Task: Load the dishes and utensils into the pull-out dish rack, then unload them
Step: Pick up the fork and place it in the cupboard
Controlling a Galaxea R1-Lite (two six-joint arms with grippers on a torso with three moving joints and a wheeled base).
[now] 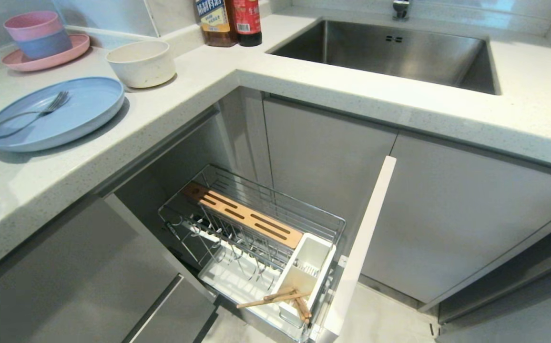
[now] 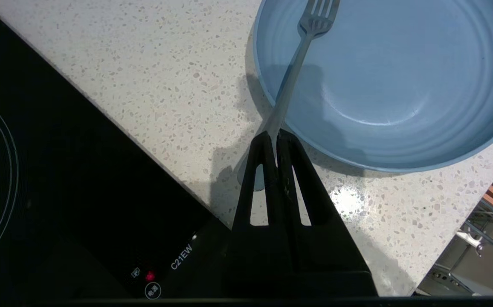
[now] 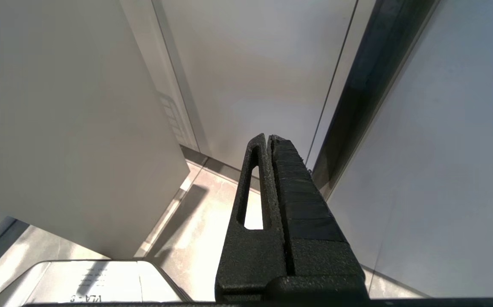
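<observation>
My left gripper (image 2: 274,135) is shut on the handle of the silver fork (image 2: 297,59), just off the rim of the pale blue plate (image 2: 378,85). The fork's tines reach over the plate. In the head view the fork (image 1: 42,112) rests on the plate (image 1: 66,124) and the gripper is out of frame. The cream bowl (image 1: 142,62) stands behind the plate. Below the counter the pull-out dish rack (image 1: 199,188) is drawn out, with the wooden chopsticks (image 1: 275,297) lying across its white cutlery holder (image 1: 306,274). My right gripper (image 3: 268,137) is shut and empty, parked low by the cabinet fronts.
A pink plate with stacked pink and blue bowls (image 1: 42,40) sits at the back left. Two bottles (image 1: 228,21) stand beside the sink (image 1: 390,52). A black induction hob (image 2: 59,192) lies next to the plate. The rack's white door front (image 1: 361,247) juts into the floor space.
</observation>
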